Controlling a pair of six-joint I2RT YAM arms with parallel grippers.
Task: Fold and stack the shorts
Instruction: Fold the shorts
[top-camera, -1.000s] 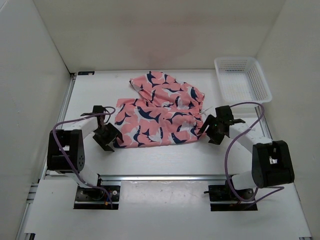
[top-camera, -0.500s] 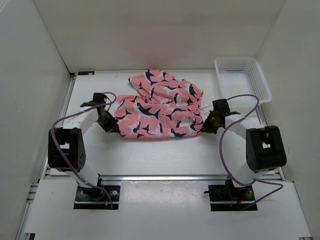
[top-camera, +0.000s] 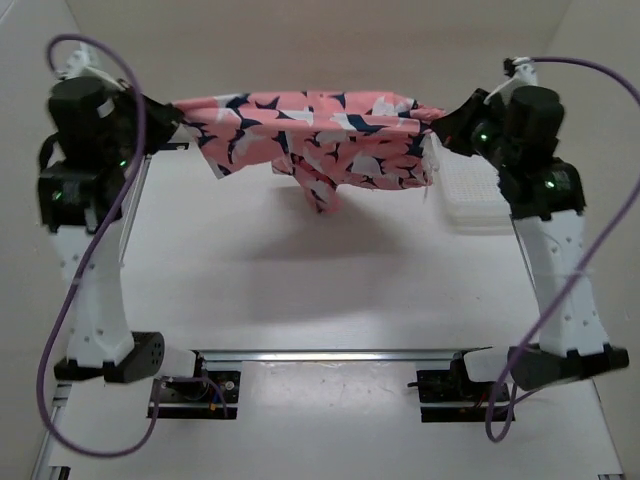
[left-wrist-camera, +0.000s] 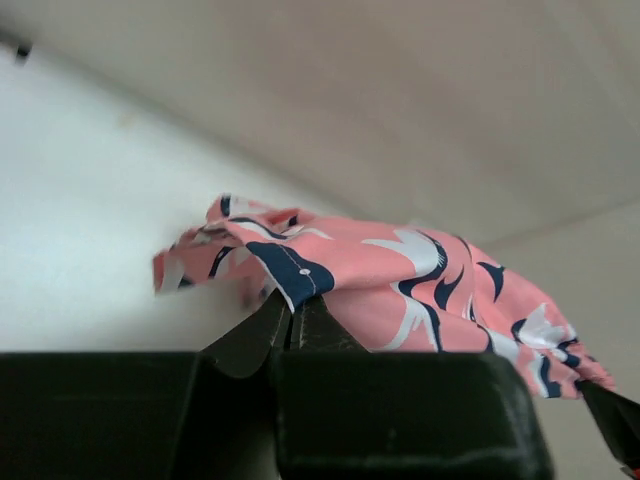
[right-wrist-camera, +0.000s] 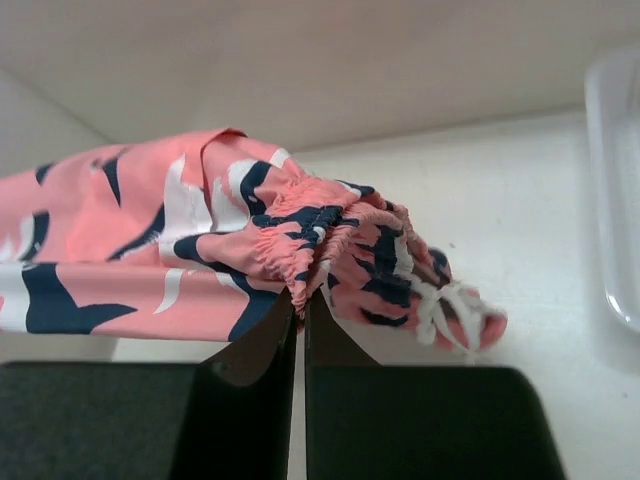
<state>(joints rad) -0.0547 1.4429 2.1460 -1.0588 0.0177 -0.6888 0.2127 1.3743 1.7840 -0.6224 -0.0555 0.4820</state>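
Jaws closed on cloth – left gripper (left-wrist-camera: 295, 318) pinches an edge, right gripper (right-wrist-camera: 300, 302) the gathered waistband of the soft salmon-pink shark-print shorts (top-camera: 320, 135). Shorts hang stretched between both arms above the white table (top-camera: 300, 285) – middle sags, white plastic mesh basket (top-camera: 472, 195) near the right end.

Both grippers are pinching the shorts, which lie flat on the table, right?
No. Both the left gripper and right gripper do pinch the shorts, but the shorts hang stretched between them above the table, not flat on it. The top view shows this.
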